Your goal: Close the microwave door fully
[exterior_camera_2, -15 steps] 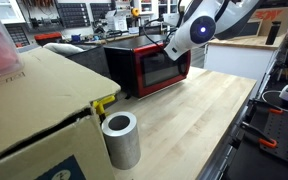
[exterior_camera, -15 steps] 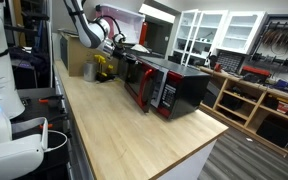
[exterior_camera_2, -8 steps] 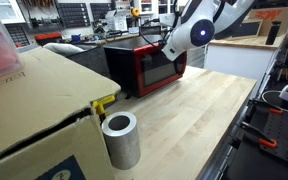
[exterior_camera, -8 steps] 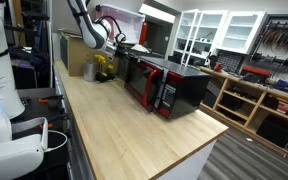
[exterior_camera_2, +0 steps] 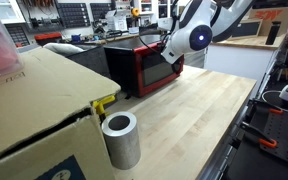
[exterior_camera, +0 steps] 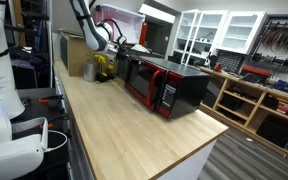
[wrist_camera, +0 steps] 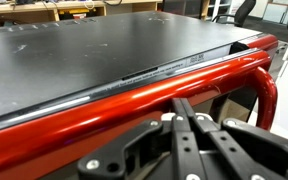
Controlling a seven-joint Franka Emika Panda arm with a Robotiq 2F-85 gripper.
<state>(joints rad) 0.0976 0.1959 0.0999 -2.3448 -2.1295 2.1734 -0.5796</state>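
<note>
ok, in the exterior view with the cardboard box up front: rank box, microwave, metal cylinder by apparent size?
1. cardboard box, largest, but nearest the camera
2. microwave
3. metal cylinder, smallest, though closer than the microwave

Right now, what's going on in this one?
A Franka arm is working at the microwave on the wooden counter. Its gripper sits at the top edge of the red microwave door, apparently pushing it toward the body. The door looks nearly flush with the black top, but I cannot tell whether it has latched. The jaws are shut.
</note>
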